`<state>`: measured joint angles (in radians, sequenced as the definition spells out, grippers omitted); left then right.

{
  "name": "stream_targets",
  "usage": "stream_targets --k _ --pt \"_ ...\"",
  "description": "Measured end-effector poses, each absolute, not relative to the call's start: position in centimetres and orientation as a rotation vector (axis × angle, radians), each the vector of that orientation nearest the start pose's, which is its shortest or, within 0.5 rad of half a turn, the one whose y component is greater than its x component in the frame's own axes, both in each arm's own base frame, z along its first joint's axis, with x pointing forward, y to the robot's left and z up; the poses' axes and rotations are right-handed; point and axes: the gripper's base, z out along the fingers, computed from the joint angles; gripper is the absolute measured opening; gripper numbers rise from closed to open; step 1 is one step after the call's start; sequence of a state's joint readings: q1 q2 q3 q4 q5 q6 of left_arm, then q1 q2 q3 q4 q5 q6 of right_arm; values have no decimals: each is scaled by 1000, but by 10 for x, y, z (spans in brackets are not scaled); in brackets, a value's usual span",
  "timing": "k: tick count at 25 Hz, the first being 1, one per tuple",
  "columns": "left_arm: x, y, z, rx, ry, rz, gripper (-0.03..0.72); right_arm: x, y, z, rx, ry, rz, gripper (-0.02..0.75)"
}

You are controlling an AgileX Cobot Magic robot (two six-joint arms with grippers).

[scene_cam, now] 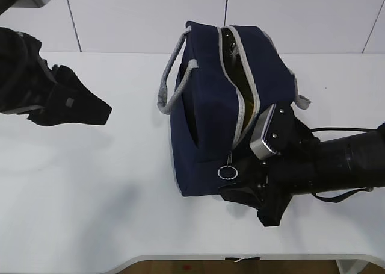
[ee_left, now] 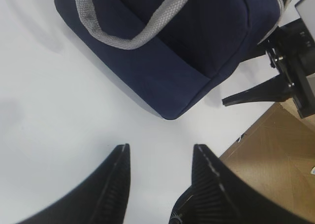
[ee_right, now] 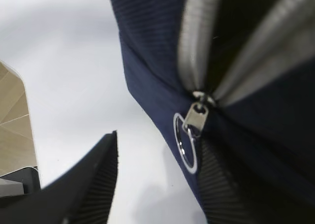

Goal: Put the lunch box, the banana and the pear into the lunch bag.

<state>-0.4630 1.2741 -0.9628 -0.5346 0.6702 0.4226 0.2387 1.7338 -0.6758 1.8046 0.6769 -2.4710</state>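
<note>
The navy lunch bag (scene_cam: 204, 123) stands mid-table with its grey zipper strip (scene_cam: 240, 87) parted along the top. Only a dim olive-yellow patch shows through the slot. The lunch box, the banana and the pear are hidden. My right gripper (scene_cam: 246, 199) is at the bag's near end. In the right wrist view it (ee_right: 160, 138) is open, and the metal ring pull (ee_right: 185, 144) hangs between its fingers, close to the right one, which lies against the fabric. My left gripper (scene_cam: 99, 111) hovers far left, open and empty (ee_left: 161, 147).
A grey webbing handle (ee_left: 133, 32) droops over the bag's left side (ee_left: 197, 47). The table's front edge (ee_left: 231, 143) runs close to the bag's near end, with wooden floor (ee_left: 275, 155) beyond. The right arm (scene_cam: 337, 162) stretches in from the right.
</note>
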Motion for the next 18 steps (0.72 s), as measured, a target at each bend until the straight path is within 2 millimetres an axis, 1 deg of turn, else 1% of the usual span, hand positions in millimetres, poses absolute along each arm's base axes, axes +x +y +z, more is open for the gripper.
stream_targets --k 7,13,15,18 --pt "222 -143 307 692 2324 -606 317 273 123 149 -1183 1892 561 215" --pt "222 -143 307 690 2325 -608 317 274 122 148 -1183 1906 544 155" --pt "222 -143 307 690 2325 -608 317 274 122 147 -1183 1910 539 111" --pt "222 -143 307 689 2325 -610 317 274 121 147 -1183 1912 535 15"
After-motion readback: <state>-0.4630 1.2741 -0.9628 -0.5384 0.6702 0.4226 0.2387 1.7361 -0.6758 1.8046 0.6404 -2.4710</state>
